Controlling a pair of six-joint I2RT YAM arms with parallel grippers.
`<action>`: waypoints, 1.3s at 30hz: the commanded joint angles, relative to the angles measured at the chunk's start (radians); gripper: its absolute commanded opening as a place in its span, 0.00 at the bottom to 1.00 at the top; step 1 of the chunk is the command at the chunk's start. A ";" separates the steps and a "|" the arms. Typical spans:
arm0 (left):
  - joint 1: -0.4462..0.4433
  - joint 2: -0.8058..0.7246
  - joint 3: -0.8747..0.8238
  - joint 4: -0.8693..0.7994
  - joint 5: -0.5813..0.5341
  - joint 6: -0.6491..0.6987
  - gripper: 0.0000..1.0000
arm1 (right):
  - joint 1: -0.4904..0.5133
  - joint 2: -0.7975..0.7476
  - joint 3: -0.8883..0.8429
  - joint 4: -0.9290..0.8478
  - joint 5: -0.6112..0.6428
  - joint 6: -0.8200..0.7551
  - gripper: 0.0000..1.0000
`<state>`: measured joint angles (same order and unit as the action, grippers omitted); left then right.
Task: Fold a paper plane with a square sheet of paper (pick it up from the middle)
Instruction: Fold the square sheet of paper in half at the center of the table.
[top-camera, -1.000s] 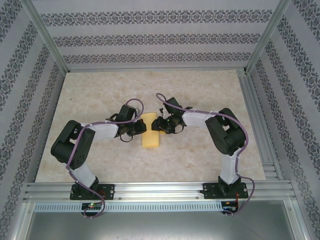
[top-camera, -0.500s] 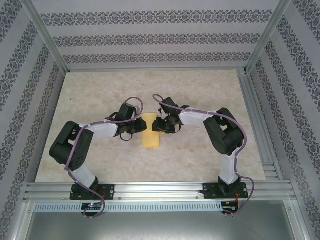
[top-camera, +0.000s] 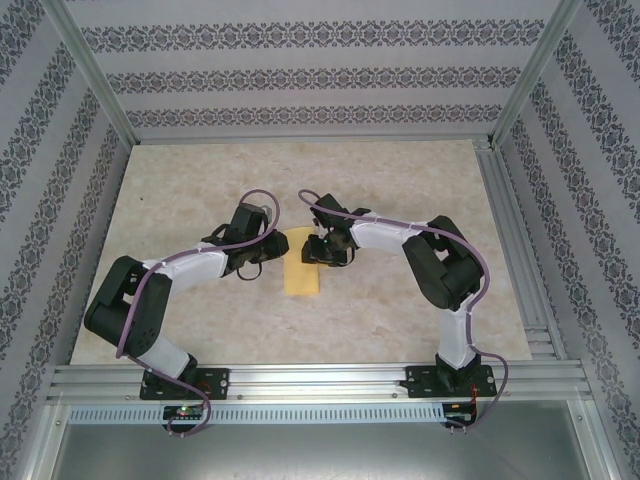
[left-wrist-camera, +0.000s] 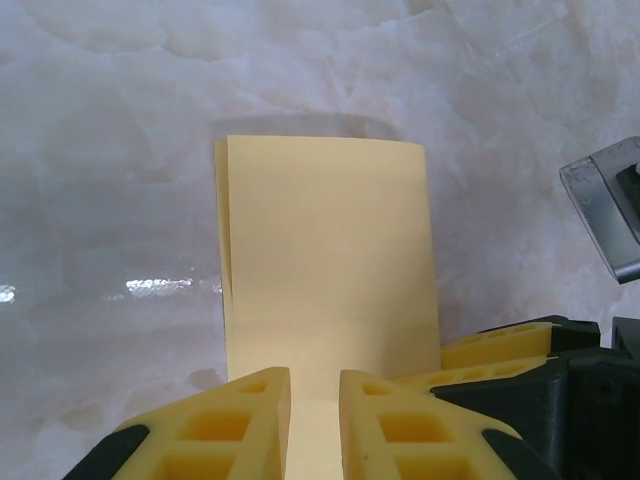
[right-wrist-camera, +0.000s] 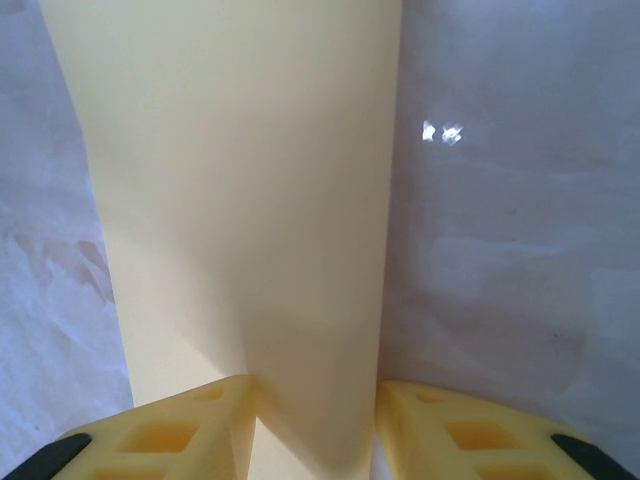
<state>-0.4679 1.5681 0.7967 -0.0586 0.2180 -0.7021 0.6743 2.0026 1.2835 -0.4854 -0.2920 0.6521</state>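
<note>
Over on the left of the top view, the left arm (top-camera: 150, 300), black at the joints and white along the forearm, reaches up and inward from its base at the lower left. A purple cable (top-camera: 256, 194) loops above its wrist. The left claw (top-camera: 262, 258) sits just beside the left edge of the thin yellow-orange sheet of paper (top-camera: 302, 275), which lies folded into a narrow rectangle near the middle of the pale marbled desk (top-camera: 400, 190).

From the left wrist, that claw (left-wrist-camera: 315, 385) has its yellow ribbed fingers (left-wrist-camera: 240, 425) at the bottom of the frame. They stand slightly apart, with only a narrow slit between them, and the paper (left-wrist-camera: 325, 250) shows through that slit. The sheet runs flat up the centre of the frame. A doubled edge down its left side shows two layers lying one on the other. At the lower right of this frame a yellow finger (left-wrist-camera: 500, 348) of the other claw touches the paper's right edge.

In the top view the right claw (top-camera: 318, 250) is over the upper right part of the paper. From the right wrist, this claw (right-wrist-camera: 315, 395) has its fingers (right-wrist-camera: 170, 430) well apart at the bottom corners. The paper (right-wrist-camera: 250, 180) fills the gap between them and spreads to the upper left, with a soft shaded line running up it.

The right arm (top-camera: 445, 265) bends back to its base at the lower right.
</note>
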 joint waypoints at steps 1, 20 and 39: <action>-0.014 0.002 -0.008 0.003 -0.013 -0.011 0.21 | 0.008 0.100 -0.023 -0.050 0.110 0.015 0.40; -0.014 0.034 -0.001 0.015 0.005 -0.003 0.20 | 0.023 0.151 0.020 -0.113 0.130 -0.029 0.43; -0.027 0.124 0.017 0.060 0.108 -0.008 0.13 | 0.024 0.174 0.025 -0.122 0.140 -0.024 0.43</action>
<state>-0.4789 1.6703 0.7967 -0.0418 0.2920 -0.7021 0.6876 2.0472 1.3643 -0.5835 -0.2584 0.6514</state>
